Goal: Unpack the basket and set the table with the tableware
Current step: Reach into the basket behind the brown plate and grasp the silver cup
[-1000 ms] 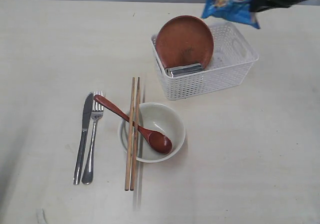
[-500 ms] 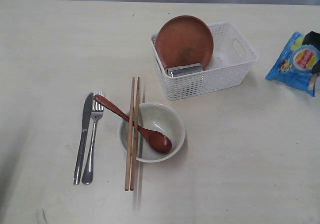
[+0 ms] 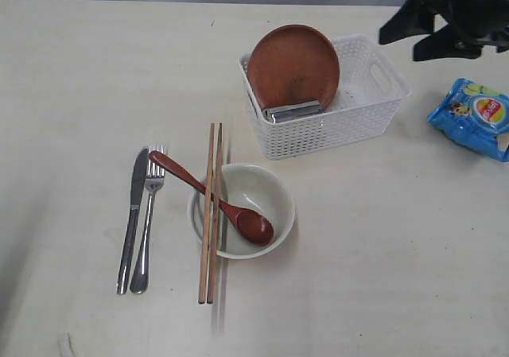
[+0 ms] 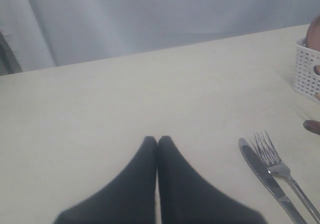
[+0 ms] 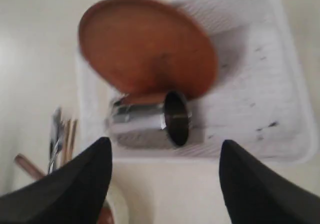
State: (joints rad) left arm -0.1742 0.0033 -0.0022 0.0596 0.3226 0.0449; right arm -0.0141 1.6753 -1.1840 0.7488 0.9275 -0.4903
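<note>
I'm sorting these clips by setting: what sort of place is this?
Probably a staged dining-table setup in a lab or studio, not a real home. It shows a pale cream wood-look tabletop, a white perforated plastic basket holding a brown round plate, and a plain grey curtain behind.

In the basket [image 3: 334,130] the cup is lying in front of the plate; chip bag [image 3: 477,118] is running off the right edge.

We see matt white lattice plastic on the basket [image 3: 318,134], a mirror-bright steel cup [image 5: 145,120], a dull brown plate [image 3: 293,64], a glossy wooden spoon [image 3: 248,223], and a shiny, crinkled chip bag [image 3: 475,118].
</note>
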